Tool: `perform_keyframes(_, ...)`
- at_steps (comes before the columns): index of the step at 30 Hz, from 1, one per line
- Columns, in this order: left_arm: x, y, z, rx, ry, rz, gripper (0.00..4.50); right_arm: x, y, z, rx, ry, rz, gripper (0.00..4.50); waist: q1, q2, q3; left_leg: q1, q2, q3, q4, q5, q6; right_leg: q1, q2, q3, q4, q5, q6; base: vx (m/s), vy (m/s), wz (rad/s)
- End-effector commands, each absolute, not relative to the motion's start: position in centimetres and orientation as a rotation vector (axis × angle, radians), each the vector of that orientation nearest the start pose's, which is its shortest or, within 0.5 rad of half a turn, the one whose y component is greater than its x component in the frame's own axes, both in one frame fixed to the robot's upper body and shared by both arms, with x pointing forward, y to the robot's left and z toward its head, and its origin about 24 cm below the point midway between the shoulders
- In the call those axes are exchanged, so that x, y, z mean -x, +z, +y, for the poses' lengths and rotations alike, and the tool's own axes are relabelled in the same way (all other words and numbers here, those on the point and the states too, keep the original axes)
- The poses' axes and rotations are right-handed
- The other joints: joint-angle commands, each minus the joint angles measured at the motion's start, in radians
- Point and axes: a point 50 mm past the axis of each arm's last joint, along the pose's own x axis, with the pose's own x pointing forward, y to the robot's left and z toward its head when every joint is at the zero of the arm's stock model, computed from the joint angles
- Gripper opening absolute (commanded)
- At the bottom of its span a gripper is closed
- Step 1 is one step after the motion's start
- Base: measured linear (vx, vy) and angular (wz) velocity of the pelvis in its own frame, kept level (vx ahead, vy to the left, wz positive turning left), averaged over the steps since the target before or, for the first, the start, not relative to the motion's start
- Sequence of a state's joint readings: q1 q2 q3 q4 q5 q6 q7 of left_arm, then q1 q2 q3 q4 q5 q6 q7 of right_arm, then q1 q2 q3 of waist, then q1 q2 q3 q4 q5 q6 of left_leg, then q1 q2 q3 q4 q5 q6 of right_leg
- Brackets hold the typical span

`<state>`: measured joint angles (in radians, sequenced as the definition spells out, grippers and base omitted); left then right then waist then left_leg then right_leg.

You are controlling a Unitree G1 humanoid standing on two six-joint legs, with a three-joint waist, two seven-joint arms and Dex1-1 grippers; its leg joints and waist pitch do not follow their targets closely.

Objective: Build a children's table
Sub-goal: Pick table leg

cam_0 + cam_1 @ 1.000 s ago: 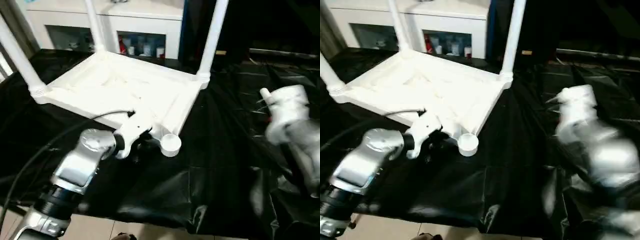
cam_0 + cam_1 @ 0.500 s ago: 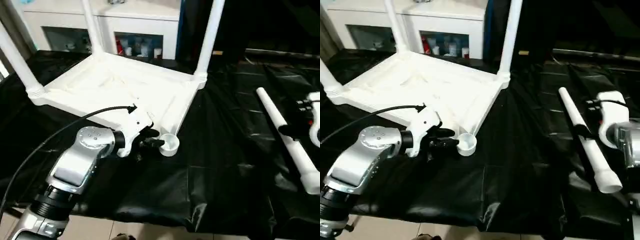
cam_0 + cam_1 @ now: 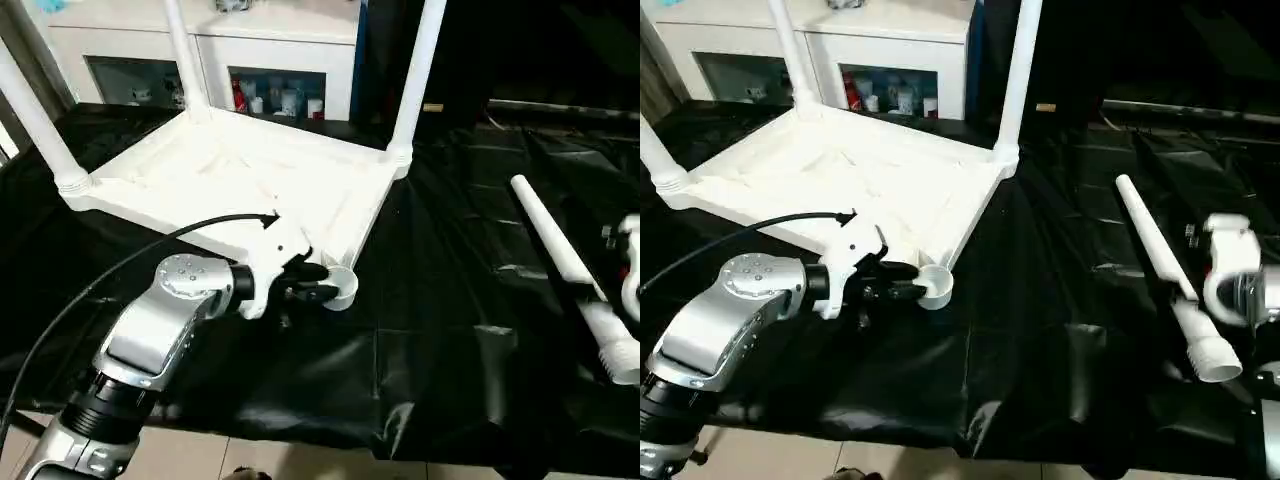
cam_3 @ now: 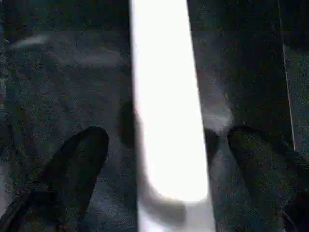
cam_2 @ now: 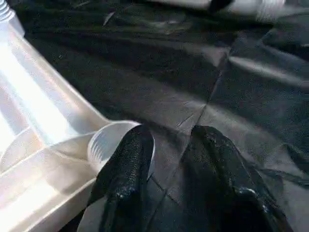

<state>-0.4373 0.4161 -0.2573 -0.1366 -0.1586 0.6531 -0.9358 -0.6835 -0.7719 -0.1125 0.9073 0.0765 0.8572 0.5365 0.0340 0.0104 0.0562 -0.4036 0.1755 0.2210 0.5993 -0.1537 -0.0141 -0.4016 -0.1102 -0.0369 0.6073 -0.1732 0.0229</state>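
Left eye view: the children's table top (image 3: 240, 175) lay upside down on the black-draped surface (image 3: 440, 300), ribbed underside facing up, at the robot's left and centre. Three legs (image 3: 418, 75) stood upright in its corner sockets; the near corner socket (image 3: 340, 287) was empty. The left gripper (image 5: 166, 145) was at that socket, with one finger (image 5: 128, 164) touching its rim and the other above the drape outside it, the two fingers set apart with a gap between them. The fourth leg (image 3: 560, 255) lay flat on the surface at the robot's right, well apart from the top, threaded end toward the robot. The right gripper (image 4: 166, 159) sat over this leg, its fingers (image 4: 77, 159) spread wide on either side without touching it. A white cabinet (image 3: 200, 40) stood behind the surface; small items in its compartments could not be identified, and no writing was legible.
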Motion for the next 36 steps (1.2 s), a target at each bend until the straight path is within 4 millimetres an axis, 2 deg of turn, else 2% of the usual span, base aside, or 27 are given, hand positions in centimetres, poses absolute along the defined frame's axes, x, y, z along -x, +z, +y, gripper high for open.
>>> perform_keyframes(1,-28.2,11.9,10.6,-0.305,-1.180,0.308,1.70,-29.5,8.2,-36.6,-0.005,-0.146,0.940,4.17,0.002,-0.026,-0.068,0.030,0.040,-0.028,-0.056,-0.305,-0.006,0.028,-0.025,0.015,-0.081,-0.353,-0.230,0.000,0.000,0.00)
perform_keyframes(3,-28.0,12.1,10.5,-0.278,-1.206,0.304,1.70,-29.7,8.2,-36.6,-0.009,-0.139,0.951,4.05,0.000,-0.029,-0.067,0.032,0.040,-0.028,-0.054,-0.329,-0.014,0.025,-0.026,0.014,-0.085,-0.403,-0.214,0.000,0.000,0.00)
perform_keyframes(5,-27.7,12.2,10.4,-0.264,-1.231,0.308,1.70,-29.7,8.2,-36.6,-0.010,-0.133,0.956,3.80,0.000,-0.027,-0.064,0.032,0.041,-0.029,-0.055,-0.344,-0.019,0.021,-0.025,0.014,-0.088,-0.423,-0.209,0.000,0.000,0.00)
perform_keyframes(8,-27.1,12.3,10.2,-0.257,-1.283,0.303,1.70,-29.8,8.2,-36.5,-0.005,-0.120,0.964,3.58,0.002,-0.030,-0.064,0.034,0.042,-0.029,-0.055,-0.353,-0.023,0.019,-0.025,0.013,-0.087,-0.432,-0.203,0.000,0.000,0.00)
perform_keyframes(10,-26.9,12.4,10.1,-0.263,-1.295,0.297,1.70,-29.8,8.0,-36.5,0.000,-0.119,0.970,3.42,0.001,-0.037,-0.064,0.032,0.042,-0.028,-0.055,-0.351,-0.023,0.019,-0.026,0.014,-0.087,-0.437,-0.201,0.000,0.000,0.00)
perform_keyframes(15,-27.1,12.3,10.6,-0.282,-1.272,0.301,1.70,-29.9,7.6,-36.3,-0.007,-0.112,0.974,2.97,0.000,-0.035,-0.063,0.034,0.042,-0.031,-0.055,-0.364,-0.031,0.016,-0.026,0.014,-0.088,-0.461,-0.184,0.000,0.000,0.00)
perform_keyframes(16,-27.2,12.3,10.7,-0.283,-1.268,0.303,1.70,-29.9,7.6,-36.3,-0.008,-0.111,0.975,2.97,-0.001,-0.037,-0.063,0.032,0.042,-0.031,-0.055,-0.363,-0.031,0.017,-0.026,0.014,-0.087,-0.459,-0.185,0.000,0.000,0.00)
perform_keyframes(18,-27.4,12.3,10.9,-0.292,-1.252,0.308,1.70,-29.9,7.6,-36.3,-0.002,-0.106,0.978,2.69,0.000,-0.040,-0.063,0.031,0.042,-0.031,-0.056,-0.359,-0.030,0.017,-0.026,0.014,-0.087,-0.458,-0.181,0.000,0.000,0.00)
perform_keyframes(21,-27.4,12.2,10.9,-0.295,-1.240,0.309,1.70,-29.8,7.5,-36.3,0.005,-0.106,0.982,2.60,0.002,-0.038,-0.063,0.032,0.042,-0.030,-0.056,-0.360,-0.030,0.016,-0.027,0.014,-0.087,-0.455,-0.183,0.000,0.000,0.00)
perform_keyframes(22,-27.4,12.2,10.9,-0.293,-1.240,0.310,1.70,-29.8,7.4,-36.4,0.004,-0.111,0.981,2.39,0.003,-0.035,-0.063,0.033,0.042,-0.030,-0.056,-0.356,-0.032,0.016,-0.027,0.015,-0.086,-0.447,-0.187,0.000,0.000,0.00)
perform_keyframes(24,-27.3,12.2,11.0,-0.294,-1.241,0.312,1.70,-29.8,7.3,-36.5,0.004,-0.115,0.979,2.23,0.002,-0.035,-0.064,0.032,0.042,-0.030,-0.056,-0.358,-0.032,0.017,-0.025,0.015,-0.085,-0.434,-0.192,0.000,0.000,0.00)
perform_keyframes(29,-27.2,12.2,11.1,-0.289,-1.252,0.318,1.70,-29.8,7.3,-36.5,-0.009,-0.119,0.964,1.90,0.003,-0.039,-0.065,0.031,0.042,-0.028,-0.055,-0.344,-0.026,0.019,-0.026,0.015,-0.082,-0.416,-0.201,0.000,0.000,0.00)
perform_keyframes(30,-27.3,12.2,11.1,-0.287,-1.253,0.319,1.70,-29.8,7.3,-36.5,-0.014,-0.123,0.957,1.88,0.004,-0.047,-0.064,0.030,0.043,-0.027,-0.055,-0.338,-0.022,0.019,-0.026,0.015,-0.082,-0.415,-0.200,0.000,0.000,0.00)
perform_keyframes(33,-27.6,12.5,11.3,-0.258,-1.234,0.306,1.70,-30.0,7.7,-36.4,-0.024,-0.122,0.932,1.86,0.006,-0.045,-0.064,0.030,0.043,-0.027,-0.054,-0.330,-0.021,0.019,-0.027,0.016,-0.081,-0.418,-0.198,0.000,0.000,0.00)
perform_keyframes(34,-27.9,12.6,11.4,-0.222,-1.207,0.298,1.70,-30.7,8.2,-35.9,-0.042,-0.096,0.876,1.86,0.009,-0.031,-0.064,0.031,0.042,-0.029,-0.056,-0.331,-0.026,0.020,-0.027,0.016,-0.079,-0.407,-0.201,0.000,0.000,0.00)
perform_keyframes(36,-28.3,12.6,11.5,-0.201,-1.173,0.291,1.70,-31.2,8.8,-35.3,-0.075,-0.057,0.820,1.86,0.006,-0.036,-0.063,0.029,0.041,-0.027,-0.059,-0.343,-0.027,0.021,-0.022,0.016,-0.081,-0.402,-0.193,0.000,0.000,0.00)
